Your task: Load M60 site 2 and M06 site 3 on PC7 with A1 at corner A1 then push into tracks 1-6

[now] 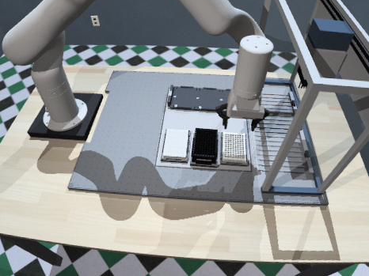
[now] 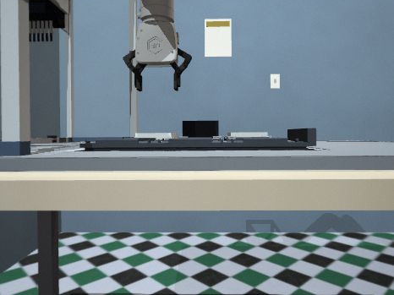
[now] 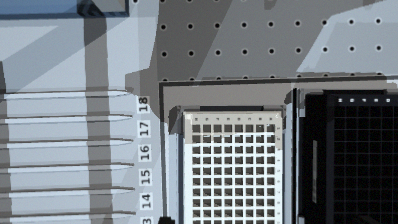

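Note:
My gripper is open and empty. It points straight down and hangs high above the nest row, as the side view shows. Below it is M06, a white 96-well plate, seated in the nest nearest the rails; the wrist view shows it from above. M09, a black deep-well block, sits in the middle nest and shows in the wrist view too. M60, a white 384-well plate, sits in the nest nearest the arm's base. The dark carrier PC7 lies on the apron with its sites bare.
The loading rails lie to the right under the instrument's tall frame. Track numbers 14 to 18 are printed beside the rails. The carrier's handle block stands at its end away from the rails.

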{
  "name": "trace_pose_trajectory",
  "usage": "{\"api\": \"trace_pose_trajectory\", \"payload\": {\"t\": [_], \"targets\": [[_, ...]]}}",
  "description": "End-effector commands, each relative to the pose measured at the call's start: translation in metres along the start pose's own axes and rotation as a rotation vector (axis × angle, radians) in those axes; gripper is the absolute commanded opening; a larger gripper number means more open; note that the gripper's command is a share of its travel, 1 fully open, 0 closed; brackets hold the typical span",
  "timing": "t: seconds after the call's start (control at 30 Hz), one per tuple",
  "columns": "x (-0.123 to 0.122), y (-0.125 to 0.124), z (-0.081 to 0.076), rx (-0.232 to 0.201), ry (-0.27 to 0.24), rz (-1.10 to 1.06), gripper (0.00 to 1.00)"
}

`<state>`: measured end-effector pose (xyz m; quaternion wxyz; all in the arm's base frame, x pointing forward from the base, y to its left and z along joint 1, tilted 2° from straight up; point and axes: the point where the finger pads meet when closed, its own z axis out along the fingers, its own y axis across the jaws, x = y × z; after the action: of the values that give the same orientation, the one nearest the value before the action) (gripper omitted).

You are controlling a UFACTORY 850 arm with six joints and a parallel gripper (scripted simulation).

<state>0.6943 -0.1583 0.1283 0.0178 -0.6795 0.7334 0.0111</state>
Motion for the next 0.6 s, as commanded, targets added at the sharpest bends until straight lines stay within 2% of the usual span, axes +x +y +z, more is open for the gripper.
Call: {"api": "trace_pose_trajectory", "payload": {"t": [0.0,0.57], "targets": [[0.0,-0.001,0.002,0.002,0.0,0.0,1.0],[0.0,-0.001,0.027,0.002,0.0,0.0,1.0]]}}
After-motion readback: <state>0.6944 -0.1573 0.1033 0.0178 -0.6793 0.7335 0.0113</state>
